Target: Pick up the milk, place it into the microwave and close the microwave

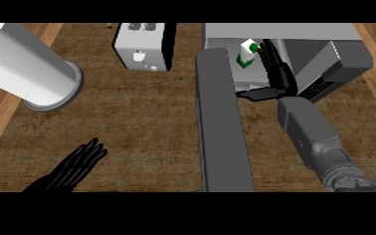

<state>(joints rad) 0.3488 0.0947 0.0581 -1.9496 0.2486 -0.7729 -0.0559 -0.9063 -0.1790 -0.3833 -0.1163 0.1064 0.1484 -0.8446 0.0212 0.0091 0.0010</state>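
Observation:
The milk (248, 55), a white carton with green markings, stands upright inside the open grey microwave (323, 35) at the back right. My right hand (279, 74) reaches into the cavity; its straight fingers lie along the carton's right side and the thumb sticks out left, well below the carton. The microwave door (223, 124) is swung open and runs as a long grey slab from the oven towards the lower edge, just left of my right forearm. My left hand (73, 165) rests open at the lower left, fingers up.
A white toaster (143, 45) stands at the back centre, left of the door. A large silver cylinder (37, 69) stands at the far left. The counter's wooden edge shows along the left side.

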